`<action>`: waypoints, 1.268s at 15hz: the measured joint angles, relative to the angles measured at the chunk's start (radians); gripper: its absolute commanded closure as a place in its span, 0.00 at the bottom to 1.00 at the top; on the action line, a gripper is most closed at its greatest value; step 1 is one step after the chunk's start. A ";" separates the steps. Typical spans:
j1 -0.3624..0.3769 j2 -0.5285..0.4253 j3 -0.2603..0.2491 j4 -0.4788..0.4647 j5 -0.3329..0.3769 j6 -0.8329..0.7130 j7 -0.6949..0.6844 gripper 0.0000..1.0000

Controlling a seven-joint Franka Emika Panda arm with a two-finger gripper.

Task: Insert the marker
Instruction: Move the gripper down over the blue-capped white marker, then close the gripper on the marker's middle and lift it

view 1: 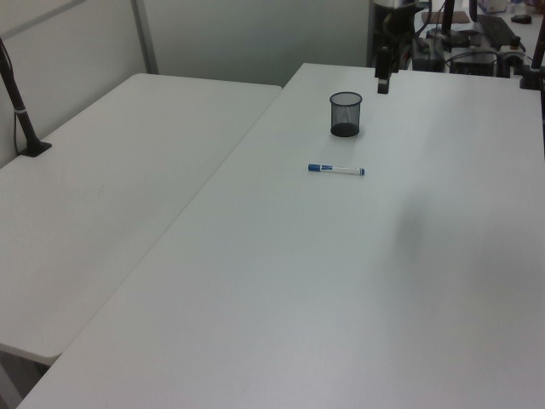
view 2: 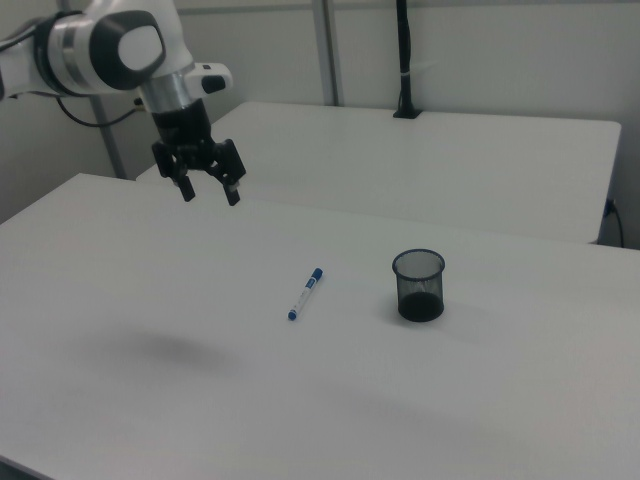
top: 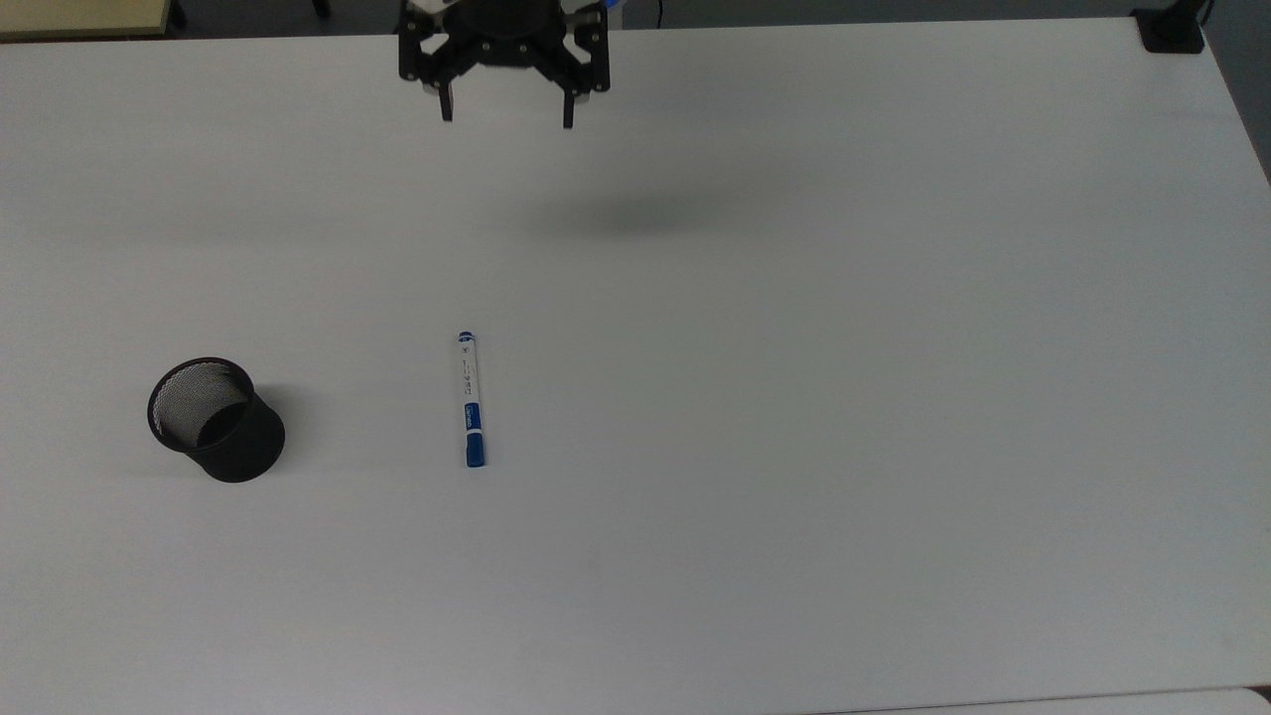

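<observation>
The claw (top: 506,121) hangs spread and empty, well apart from the marker (top: 471,399), which lies flat on the desk (top: 794,397) to the top view's right of the mesh cup (top: 215,419). A badly centred pinch could roll the thin barrel away.

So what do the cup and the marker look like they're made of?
The cup looks like black wire mesh, probably metal: its wall is see-through and matte. The marker looks like smooth plastic, with a white barrel, blue cap and a printed label.
</observation>
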 measured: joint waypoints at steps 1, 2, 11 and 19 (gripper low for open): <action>-0.001 0.014 -0.003 0.000 0.000 0.027 0.000 0.00; -0.003 0.031 -0.008 0.000 0.000 0.059 0.000 0.00; -0.061 0.280 -0.017 0.020 -0.001 0.446 0.001 0.05; -0.093 0.426 -0.018 0.025 -0.001 0.617 0.001 0.31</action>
